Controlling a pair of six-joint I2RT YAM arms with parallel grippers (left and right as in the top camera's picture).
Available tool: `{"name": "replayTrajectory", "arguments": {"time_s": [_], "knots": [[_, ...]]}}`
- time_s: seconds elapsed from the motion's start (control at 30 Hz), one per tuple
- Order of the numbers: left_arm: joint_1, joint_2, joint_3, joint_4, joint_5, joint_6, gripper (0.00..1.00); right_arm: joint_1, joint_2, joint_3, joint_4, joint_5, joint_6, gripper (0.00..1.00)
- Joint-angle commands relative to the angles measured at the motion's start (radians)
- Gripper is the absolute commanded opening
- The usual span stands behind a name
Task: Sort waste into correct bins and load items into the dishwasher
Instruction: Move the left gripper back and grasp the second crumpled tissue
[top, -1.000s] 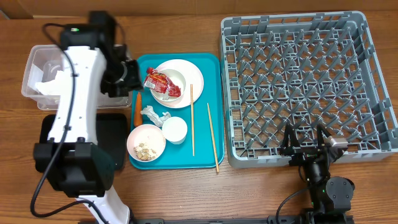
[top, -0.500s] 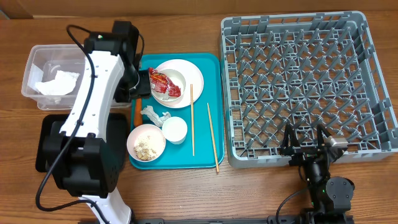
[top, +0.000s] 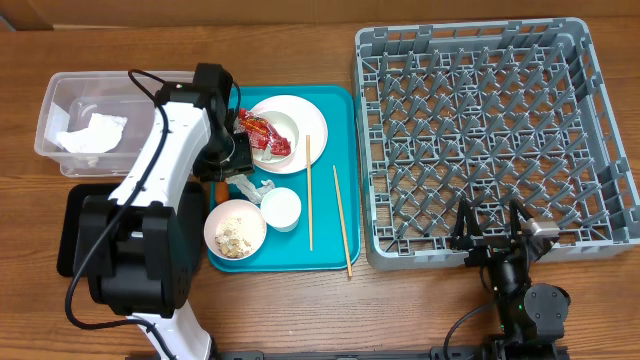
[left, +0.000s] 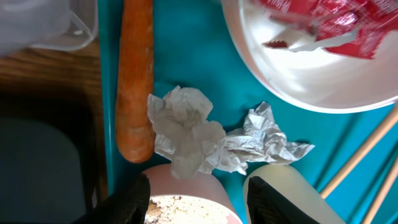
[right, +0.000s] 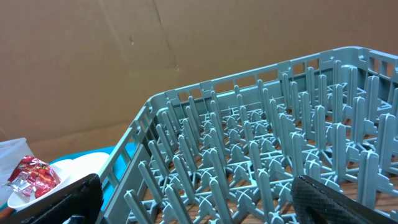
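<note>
My left gripper (top: 237, 165) (left: 202, 202) is open and empty, low over a crumpled white napkin (top: 251, 185) (left: 205, 134) on the teal tray. An orange carrot (top: 219, 187) (left: 135, 81) lies just left of the napkin. A red wrapper (top: 262, 133) (left: 323, 25) lies on the white plate (top: 295, 135) (left: 311, 81). A bowl of rice scraps (top: 235, 228) (left: 186, 208) and a small white cup (top: 281, 208) (left: 292, 199) sit below. Two chopsticks (top: 309, 190) lie on the tray. My right gripper (top: 490, 232) (right: 199, 205) is open at the front edge of the grey dish rack (top: 480, 130) (right: 249, 143).
The clear tub (top: 50, 100) at far left holds a white napkin (top: 90, 135). The black tray (top: 190, 215) lies in front of it, mostly under my left arm. The teal tray (top: 335, 110) sits between the bins and the rack.
My left arm has come down over the teal tray and now hangs over the napkin. The right arm has not moved.
</note>
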Motion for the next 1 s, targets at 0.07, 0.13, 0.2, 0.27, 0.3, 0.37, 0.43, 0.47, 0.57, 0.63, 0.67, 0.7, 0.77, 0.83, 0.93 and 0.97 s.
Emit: {"name": "replayTrajectory", "arguments": {"time_s": [0.07,0.13,0.2,0.27,0.3,0.37,0.43,0.47,0.57,0.63,0.67,0.7,0.77,0.83,0.93,0.97], "knots": [[-0.021,-0.001,-0.076,0.086,0.011,-0.011,0.55,-0.003,-0.009,-0.01,0.003,0.009,0.004,1.0],[-0.026,-0.001,-0.094,0.122,0.011,-0.011,0.56,-0.003,-0.009,-0.01,0.003,0.009,0.004,1.0],[-0.029,-0.001,-0.108,0.151,0.011,-0.011,0.57,-0.003,-0.009,-0.01,0.003,0.009,0.004,1.0],[-0.033,-0.001,-0.121,0.175,0.011,-0.011,0.57,-0.003,-0.009,-0.01,0.003,0.009,0.004,1.0],[-0.034,-0.001,-0.125,0.182,0.011,-0.011,0.56,-0.003,-0.009,-0.01,0.003,0.009,0.004,1.0],[-0.035,-0.001,-0.129,0.185,0.01,-0.01,0.49,-0.003,-0.009,-0.01,0.003,0.009,0.004,1.0],[-0.035,-0.001,-0.13,0.184,0.01,-0.01,0.47,-0.003,-0.009,-0.01,0.003,0.009,0.004,1.0],[-0.035,-0.001,-0.13,0.183,0.01,-0.01,0.47,-0.003,-0.009,-0.01,0.003,0.009,0.004,1.0],[-0.035,-0.001,-0.13,0.18,0.01,-0.01,0.52,-0.003,-0.009,-0.01,0.003,0.009,0.004,1.0],[-0.035,-0.001,-0.13,0.18,0.007,-0.01,0.6,-0.003,-0.009,-0.01,0.003,0.009,0.004,1.0],[-0.035,-0.001,-0.13,0.181,0.002,-0.01,0.66,-0.003,-0.009,-0.01,0.003,0.009,0.004,1.0],[-0.035,-0.001,-0.13,0.181,-0.001,-0.01,0.7,-0.003,-0.009,-0.01,0.003,0.009,0.004,1.0],[-0.035,-0.001,-0.13,0.181,-0.001,-0.01,0.73,-0.003,-0.009,-0.01,0.003,0.009,0.004,1.0],[-0.035,-0.001,-0.13,0.181,-0.001,-0.01,0.73,-0.003,-0.009,-0.01,0.003,0.009,0.004,1.0],[-0.035,-0.001,-0.132,0.181,-0.001,-0.01,0.74,-0.003,-0.009,-0.01,0.003,0.009,0.004,1.0],[-0.035,-0.001,-0.134,0.181,-0.002,-0.01,0.74,-0.003,-0.009,-0.01,0.003,0.009,0.004,1.0]]}}
